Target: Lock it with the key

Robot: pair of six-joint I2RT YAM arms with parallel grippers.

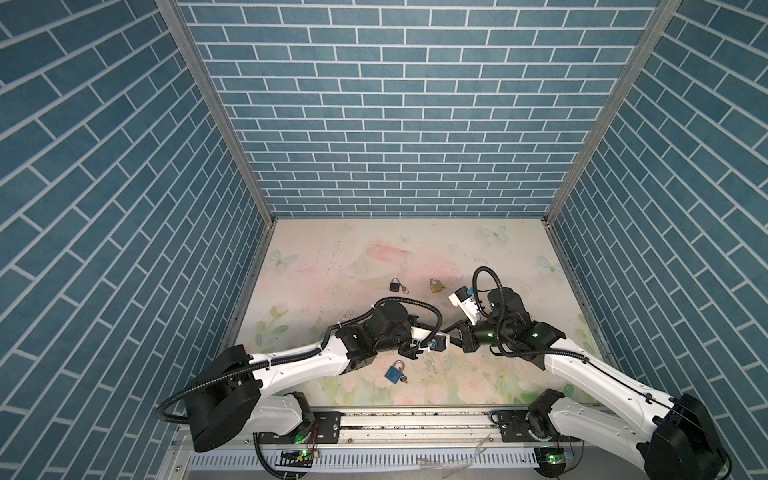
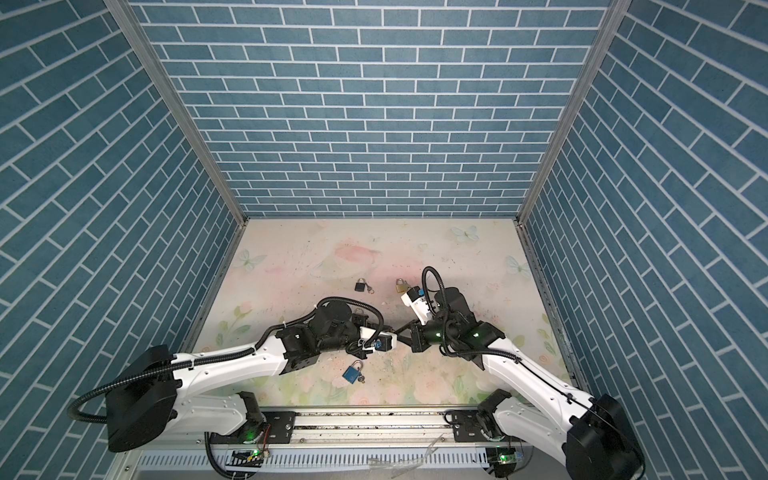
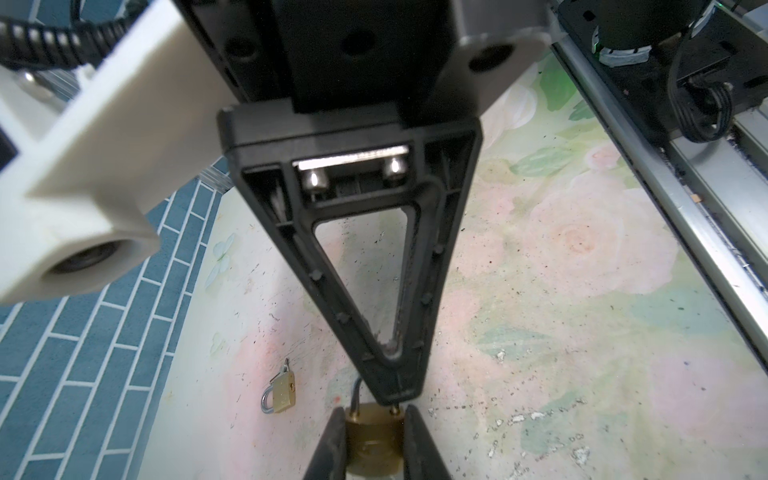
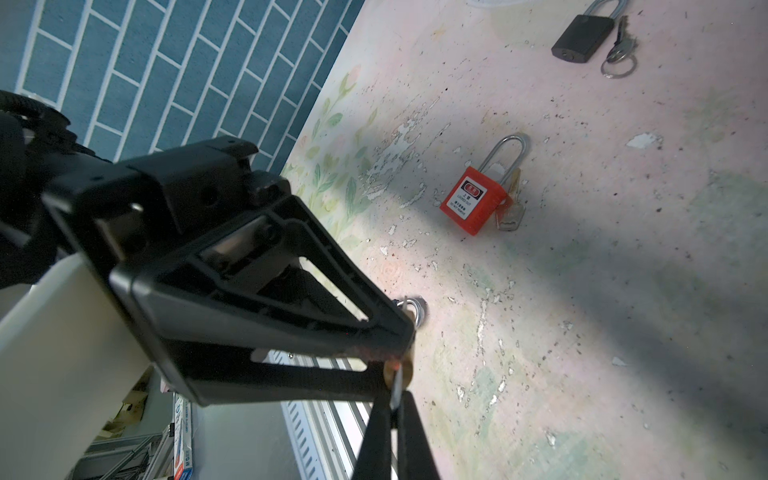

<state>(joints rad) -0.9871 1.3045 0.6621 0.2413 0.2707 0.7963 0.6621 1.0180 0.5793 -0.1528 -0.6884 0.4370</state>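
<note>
In the left wrist view, the left gripper [image 3: 374, 422] was clamped on a brass padlock [image 3: 374, 446]. In the right wrist view, the right gripper [image 4: 395, 409] pinched the key [image 4: 397, 387] against that padlock. In a top view, they met above the worktop [image 1: 478, 253], near its middle. The key seemed to be going in; next it would likely need a straight push and a turn.

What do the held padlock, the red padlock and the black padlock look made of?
Held padlock: brass by its look, dull yellow metal sheen.
Red padlock: probably plastic body, even matte red with a printed label; shackle bright polished metal.
Black padlock: matte black skin, paint or plastic unclear; silvery metal shackle.
</note>
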